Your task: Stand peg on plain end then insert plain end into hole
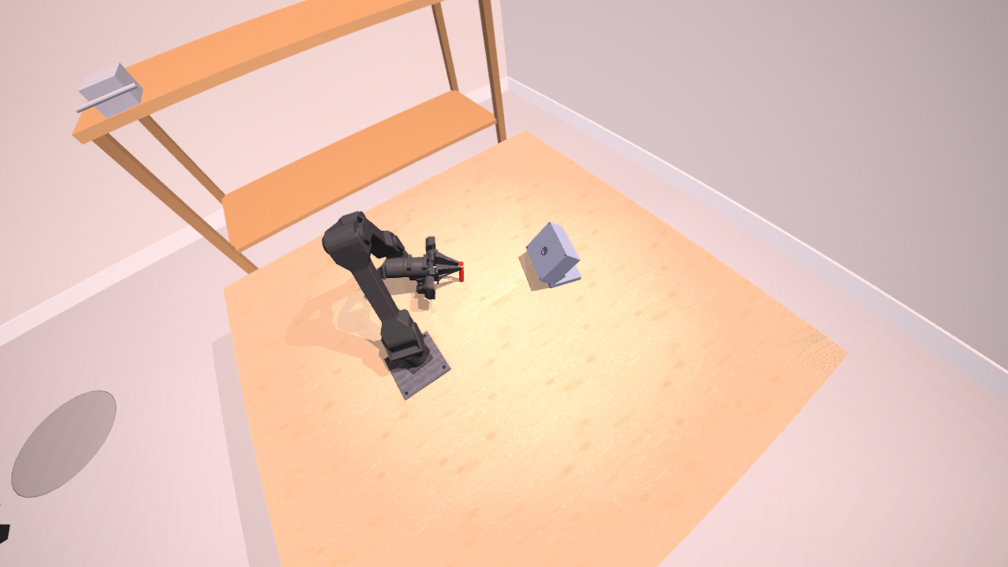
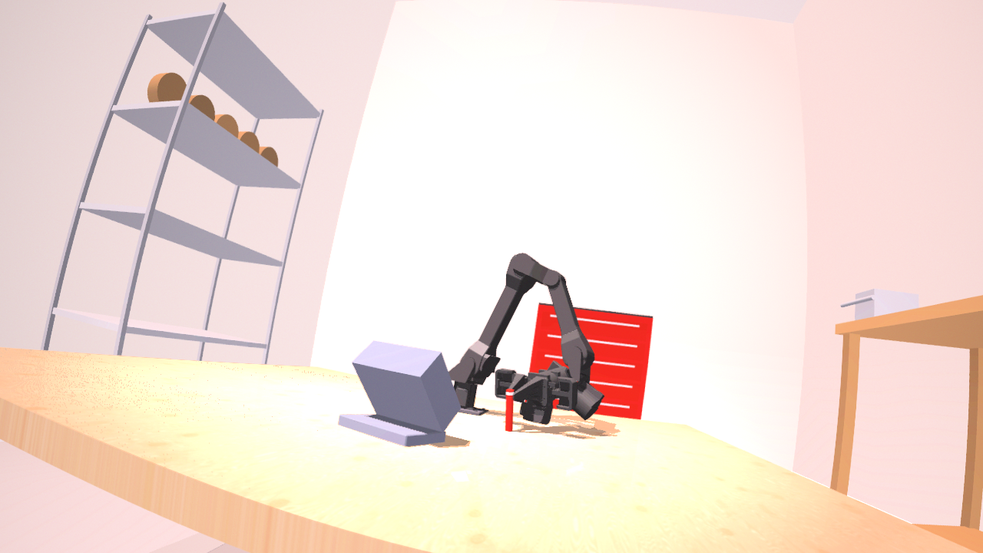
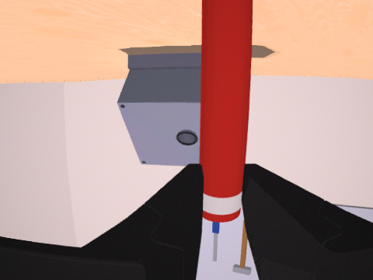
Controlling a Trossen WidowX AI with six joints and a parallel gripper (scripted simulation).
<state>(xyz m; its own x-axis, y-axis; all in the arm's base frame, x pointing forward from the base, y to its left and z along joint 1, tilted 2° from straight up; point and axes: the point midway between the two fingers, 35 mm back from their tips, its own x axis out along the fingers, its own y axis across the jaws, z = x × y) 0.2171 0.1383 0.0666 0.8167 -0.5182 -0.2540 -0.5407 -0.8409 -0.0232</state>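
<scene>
The red peg (image 1: 461, 273) (image 2: 509, 412) (image 3: 225, 97) is upright, its white-banded end up and its plain end down at or just above the table (image 1: 564, 394) (image 2: 385, 481); whether it touches cannot be told. My gripper (image 1: 459, 266) (image 2: 511, 393) (image 3: 221, 177) is roughly level and shut on the peg close below the white band. The sloped panel (image 1: 561, 248) (image 2: 405, 385) (image 3: 159, 128) stands beyond the peg, apart from it. Its hole (image 1: 544, 250) (image 3: 186, 138) is empty; in the wrist view the peg covers the panel's right part.
The panel's base plate (image 1: 567, 276) (image 2: 392, 431) rests on the table. My arm's base (image 1: 416, 380) is bolted to a dark plate on the same table. A wooden shelf bench (image 1: 359, 151) (image 2: 914, 319) and a red cabinet (image 2: 622, 364) stand beyond the table.
</scene>
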